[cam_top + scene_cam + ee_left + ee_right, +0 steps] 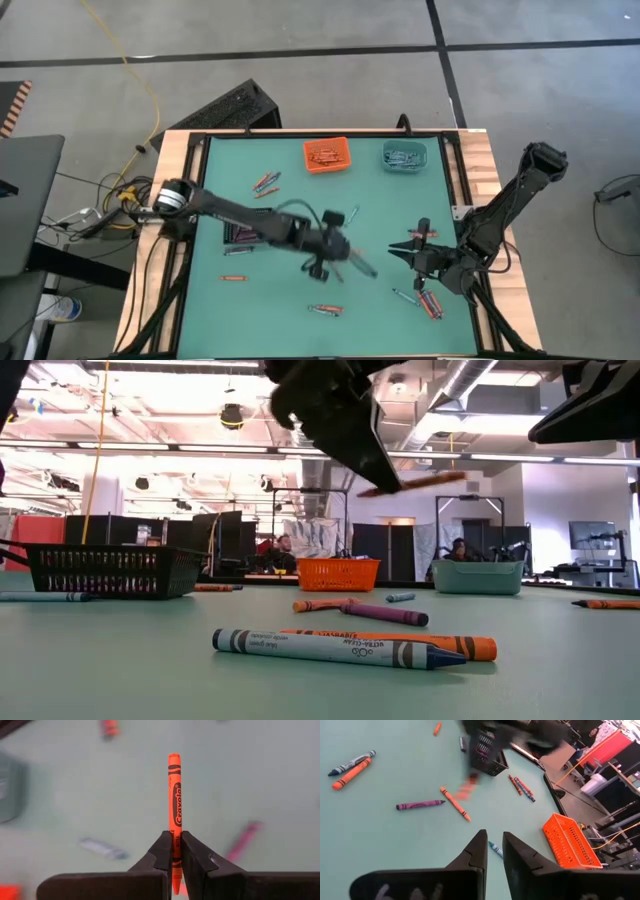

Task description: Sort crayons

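My left gripper point(173, 851) clamps a thin orange wax crayon point(173, 795) above the green table point(290, 300). My right gripper point(492, 851) (jaws slightly apart, holding nothing) hovers near the right edge. The orange mesh bin point(326, 155) holds orange crayons; the teal bin point(404, 155) holds bluish ones.

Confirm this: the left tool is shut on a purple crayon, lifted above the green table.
Wrong colour. The left tool is shut on an orange wax crayon, not a purple one, as the left wrist view shows. It is lifted above the green table, as the low view shows.
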You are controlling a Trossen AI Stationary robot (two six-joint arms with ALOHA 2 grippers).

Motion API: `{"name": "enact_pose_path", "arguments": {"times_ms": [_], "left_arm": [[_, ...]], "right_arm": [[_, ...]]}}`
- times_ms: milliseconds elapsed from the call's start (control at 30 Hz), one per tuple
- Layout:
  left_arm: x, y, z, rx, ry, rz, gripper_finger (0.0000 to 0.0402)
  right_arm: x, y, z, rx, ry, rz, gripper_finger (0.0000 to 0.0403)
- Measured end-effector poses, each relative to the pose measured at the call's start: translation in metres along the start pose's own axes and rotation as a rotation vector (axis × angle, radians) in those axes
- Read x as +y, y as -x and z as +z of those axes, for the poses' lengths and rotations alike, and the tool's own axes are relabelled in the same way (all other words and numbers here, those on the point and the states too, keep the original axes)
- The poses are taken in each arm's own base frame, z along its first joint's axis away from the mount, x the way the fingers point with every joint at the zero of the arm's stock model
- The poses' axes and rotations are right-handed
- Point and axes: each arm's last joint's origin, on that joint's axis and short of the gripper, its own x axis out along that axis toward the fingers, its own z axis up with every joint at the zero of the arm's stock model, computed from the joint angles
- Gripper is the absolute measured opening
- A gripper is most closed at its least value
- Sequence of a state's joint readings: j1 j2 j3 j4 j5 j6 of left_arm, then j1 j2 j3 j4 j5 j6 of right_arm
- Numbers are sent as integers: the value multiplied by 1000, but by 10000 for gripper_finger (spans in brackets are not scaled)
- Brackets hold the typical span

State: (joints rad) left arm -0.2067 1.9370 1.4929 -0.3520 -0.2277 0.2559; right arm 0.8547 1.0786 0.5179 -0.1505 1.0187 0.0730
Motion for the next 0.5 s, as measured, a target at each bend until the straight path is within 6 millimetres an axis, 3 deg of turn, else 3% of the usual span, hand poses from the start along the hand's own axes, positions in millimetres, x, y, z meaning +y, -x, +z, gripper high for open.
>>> {"name": "enact_pose_path", "arguments": {"times_ms": [200,500], "left_arm": [[84,-5,-25,56,82,148,9],[206,2,-96,131,270,278,9]], "right_arm": [[0,0,0,0,3,0,63],[0,0,0,0,2,0,63]]}}
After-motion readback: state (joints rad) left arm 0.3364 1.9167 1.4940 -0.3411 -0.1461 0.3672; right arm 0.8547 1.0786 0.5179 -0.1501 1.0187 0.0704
